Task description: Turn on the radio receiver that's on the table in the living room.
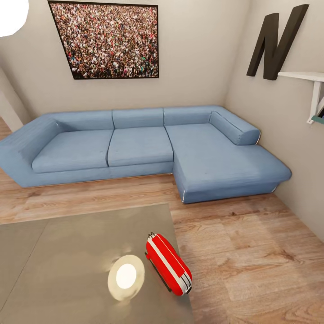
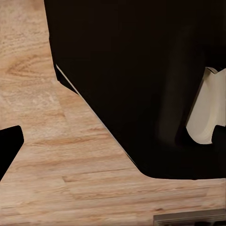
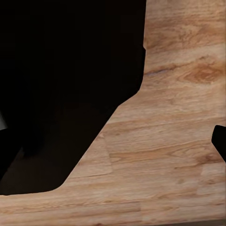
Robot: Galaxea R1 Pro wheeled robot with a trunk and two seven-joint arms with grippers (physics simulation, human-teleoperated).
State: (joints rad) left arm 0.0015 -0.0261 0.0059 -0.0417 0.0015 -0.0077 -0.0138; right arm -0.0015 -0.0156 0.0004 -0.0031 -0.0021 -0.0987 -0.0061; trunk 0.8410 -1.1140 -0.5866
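Observation:
The radio receiver (image 1: 168, 264), a red rounded box with white bands and white end faces, lies on the table (image 1: 67, 252) close to its right edge, in the lower middle of the head view. The table top is glossy grey-beige. In the left wrist view a dark fingertip (image 2: 9, 148) of my left gripper shows over the wood floor. In the right wrist view a dark fingertip (image 3: 220, 141) of my right gripper shows the same way. Nothing lies between the fingers of either gripper, and both hang low beside my black body, far from the radio.
A round bright reflection (image 1: 126, 276) sits on the table top just left of the radio. Behind the table stands the blue L-shaped sofa (image 1: 139, 148) under a crowd photo (image 1: 108, 40). A black letter N (image 1: 276, 42) and a white shelf (image 1: 310, 90) hang on the right wall. Wood floor (image 1: 243, 252) runs right of the table.

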